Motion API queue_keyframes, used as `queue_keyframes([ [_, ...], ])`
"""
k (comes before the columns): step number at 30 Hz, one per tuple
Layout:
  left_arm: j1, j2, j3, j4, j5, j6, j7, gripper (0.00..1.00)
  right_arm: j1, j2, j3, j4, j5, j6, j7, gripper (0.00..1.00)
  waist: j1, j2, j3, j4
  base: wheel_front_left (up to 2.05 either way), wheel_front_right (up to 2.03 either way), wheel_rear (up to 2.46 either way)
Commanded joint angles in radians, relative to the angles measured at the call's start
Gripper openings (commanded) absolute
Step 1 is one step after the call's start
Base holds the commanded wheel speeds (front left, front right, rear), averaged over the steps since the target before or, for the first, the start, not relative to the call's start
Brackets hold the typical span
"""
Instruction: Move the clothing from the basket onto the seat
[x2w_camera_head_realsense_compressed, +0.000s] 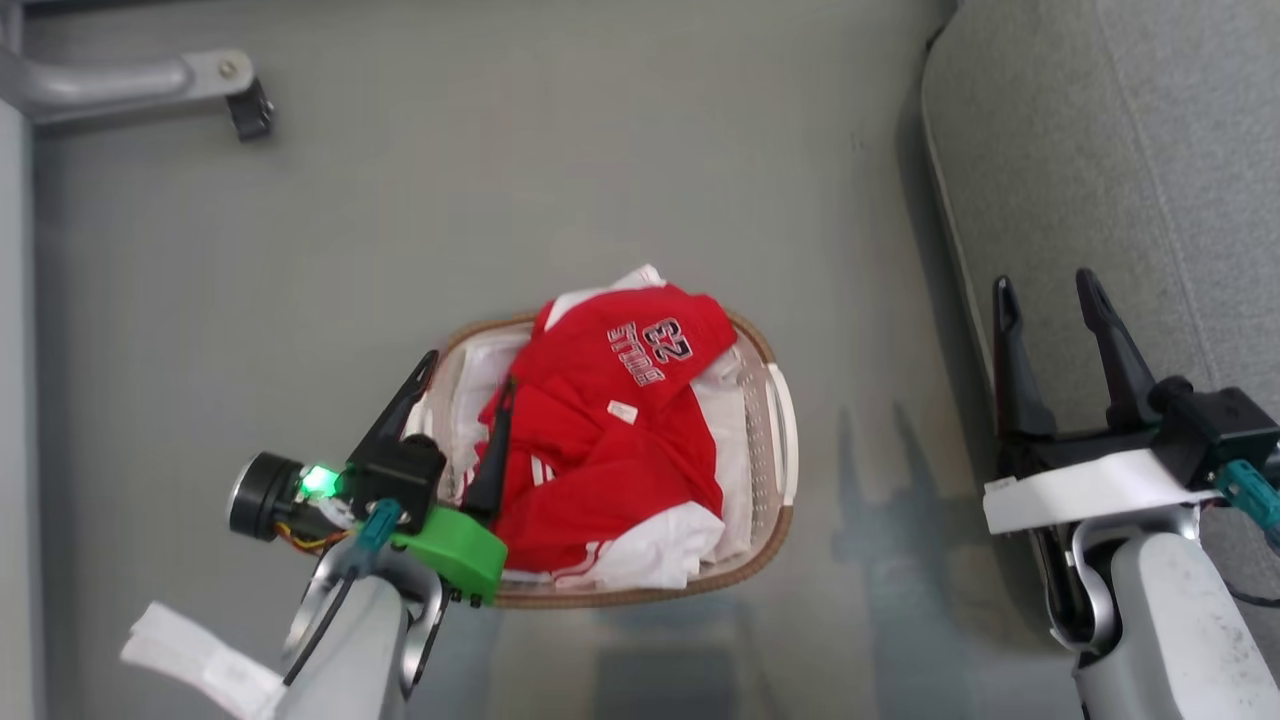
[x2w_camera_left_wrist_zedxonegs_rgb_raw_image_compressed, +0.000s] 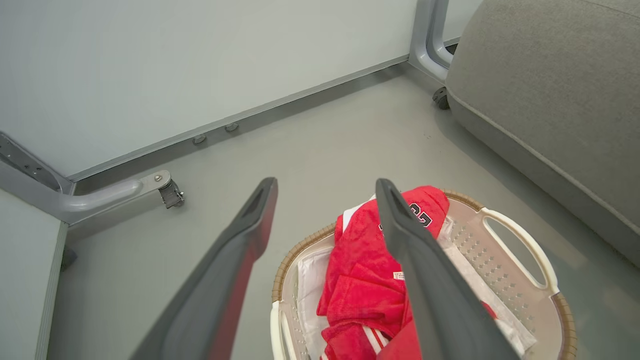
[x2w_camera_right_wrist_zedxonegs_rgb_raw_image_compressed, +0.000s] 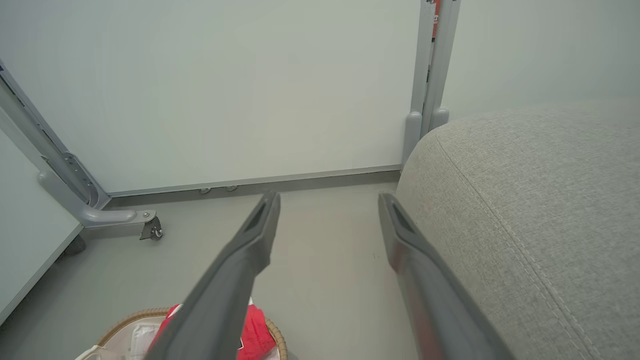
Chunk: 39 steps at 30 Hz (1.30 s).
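I am at the first step: reaching for the red clothing (x2w_camera_head_realsense_compressed: 610, 420). Both garments lie in a heap in the small oval white perforated plastic basket (x2w_camera_head_realsense_compressed: 781, 440) with the brown woven rim. This basket stands on the grey floor (x2w_camera_head_realsense_compressed: 500, 150), a little apart from the large grey fabric seat (x2w_camera_head_realsense_compressed: 1120, 150) on my right. On the part of the seat that I can see there is no garment yet.

My left gripper (x2w_camera_head_realsense_compressed: 470, 370) hangs over the near left side of the basket. Its jaws are fully open and hold nothing. One finger is above the rim, the other above the red cloth; I cannot tell if it touches the cloth.

My right gripper (x2w_camera_head_realsense_compressed: 1045, 282) waits at the edge of the seat, jaws also wide open and empty.

For the next move I judge that the left arm must go down into the heap and close on a thick red fold, not on the white cloth liner (x2w_camera_head_realsense_compressed: 470, 385). Then it must lift clear of the rim and carry the piece over to the seat.
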Motion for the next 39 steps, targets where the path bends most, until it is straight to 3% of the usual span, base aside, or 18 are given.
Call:
queue_keyframes([
  [1,-0.042,0.013,-0.016,0.027,0.011,-0.007,-0.001,1.00,-0.026,-0.004,0.004,-0.007,0.008,0.000,-0.005,1.00,-0.0001,0.0000,0.141,-0.053,0.00,0.00,0.00],
  [10,-0.200,0.024,-0.148,0.318,0.024,-0.015,-0.001,1.00,-0.076,-0.004,0.020,-0.018,0.039,0.000,-0.005,1.00,-0.0001,0.0000,0.266,-0.093,0.00,0.00,0.00],
  [15,-0.279,0.026,-0.256,0.461,-0.027,-0.016,0.008,1.00,-0.097,-0.003,0.017,-0.024,0.054,0.000,-0.005,1.00,-0.0001,0.0000,0.318,-0.111,0.00,0.00,0.00],
  [21,-0.350,0.037,-0.354,0.570,-0.094,-0.015,0.032,1.00,-0.115,-0.003,0.017,-0.032,0.065,0.000,-0.005,1.00,-0.0001,0.0000,0.357,-0.123,0.00,0.00,0.00],
  [29,-0.410,0.039,-0.407,0.674,-0.155,-0.015,0.078,1.00,-0.123,-0.004,0.032,-0.033,0.075,0.000,-0.005,1.00,-0.0001,0.0000,0.379,-0.132,0.00,0.00,0.00],
  [30,-0.414,0.037,-0.414,0.684,-0.165,-0.015,0.078,0.96,-0.123,-0.004,0.035,-0.033,0.076,0.000,-0.005,1.00,-0.0001,0.0000,0.380,-0.133,0.00,0.00,0.00],
  [31,-0.418,0.036,-0.420,0.690,-0.171,-0.015,0.078,0.78,-0.123,-0.003,0.036,-0.033,0.077,0.000,-0.005,1.00,-0.0001,0.0000,0.380,-0.133,0.00,0.00,0.00],
  [32,-0.420,0.033,-0.426,0.696,-0.177,-0.015,0.076,0.41,-0.123,-0.004,0.036,-0.031,0.077,0.000,-0.005,1.00,-0.0001,0.0000,0.378,-0.133,0.00,0.00,0.00],
  [33,-0.421,0.031,-0.430,0.698,-0.184,-0.015,0.073,0.14,-0.123,-0.004,0.036,-0.028,0.078,0.000,-0.005,1.00,-0.0001,0.0000,0.377,-0.133,0.00,0.00,0.00],
  [34,-0.423,0.029,-0.436,0.701,-0.193,-0.015,0.066,0.00,-0.122,-0.004,0.035,-0.024,0.077,0.000,-0.005,1.00,-0.0001,0.0000,0.372,-0.132,0.00,0.00,0.00],
  [39,-0.420,0.033,-0.465,0.697,-0.227,-0.015,0.031,0.00,-0.119,-0.004,0.027,-0.012,0.064,0.000,-0.005,1.00,-0.0001,0.0000,0.332,-0.120,0.00,0.00,0.00],
])
